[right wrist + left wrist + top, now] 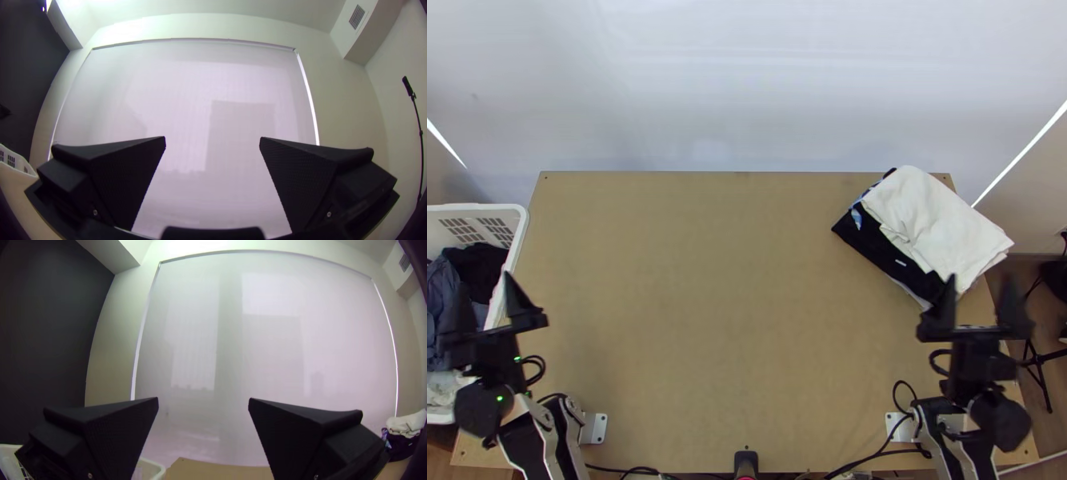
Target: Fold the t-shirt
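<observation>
A folded white cloth [935,220] lies on dark folded clothes [883,249] at the far right corner of the tabletop [723,304], near the right gripper [981,280], its fingers parted. The left gripper [484,280], also open, overlaps a white basket [517,228] holding dark laundry [477,262].

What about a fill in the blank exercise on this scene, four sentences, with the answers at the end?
The top cloth of the folded pile is coloured ____.
The folded pile lies toward the far ____ corner of the table.
The white basket stands at the table's ____ side.
The left gripper and the right gripper are not shut but ____.
Missing words: white; right; left; open.
</observation>
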Robot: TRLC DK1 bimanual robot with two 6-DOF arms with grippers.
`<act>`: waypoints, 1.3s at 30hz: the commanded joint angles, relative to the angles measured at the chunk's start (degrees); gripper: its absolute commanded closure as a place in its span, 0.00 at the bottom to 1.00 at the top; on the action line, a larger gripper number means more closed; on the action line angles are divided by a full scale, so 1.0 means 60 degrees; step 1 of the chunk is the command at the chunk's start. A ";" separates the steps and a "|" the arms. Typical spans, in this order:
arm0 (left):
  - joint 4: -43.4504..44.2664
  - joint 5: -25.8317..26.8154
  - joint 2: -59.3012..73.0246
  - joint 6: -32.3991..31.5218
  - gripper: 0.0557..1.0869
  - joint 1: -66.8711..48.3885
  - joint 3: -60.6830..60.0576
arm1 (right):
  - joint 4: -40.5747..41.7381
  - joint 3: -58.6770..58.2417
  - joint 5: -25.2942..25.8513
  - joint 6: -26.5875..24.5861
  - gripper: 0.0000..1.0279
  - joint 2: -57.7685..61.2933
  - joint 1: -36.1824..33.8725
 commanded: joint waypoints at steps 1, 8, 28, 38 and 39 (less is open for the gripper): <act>0.0298 -0.1579 -0.0191 0.1220 0.04 -0.1867 -0.1603 | -0.0307 -0.1182 -0.0043 0.0391 0.04 0.0263 0.0111; -0.0771 -0.2048 -0.0206 0.1322 0.04 -0.2102 -0.1867 | -0.0483 -0.1182 -0.0058 0.0933 0.04 0.2182 -0.0973; -0.2851 -0.2063 -0.0177 0.1073 0.04 -0.2292 -0.1794 | -0.6782 -0.1109 -0.0146 0.0479 0.04 -0.0880 -0.0870; -0.2851 -0.2063 -0.0177 0.1073 0.04 -0.2292 -0.1794 | -0.6782 -0.1109 -0.0146 0.0479 0.04 -0.0880 -0.0870; -0.2851 -0.2063 -0.0177 0.1073 0.04 -0.2292 -0.1794 | -0.6782 -0.1109 -0.0160 0.0479 0.04 -0.0880 -0.0870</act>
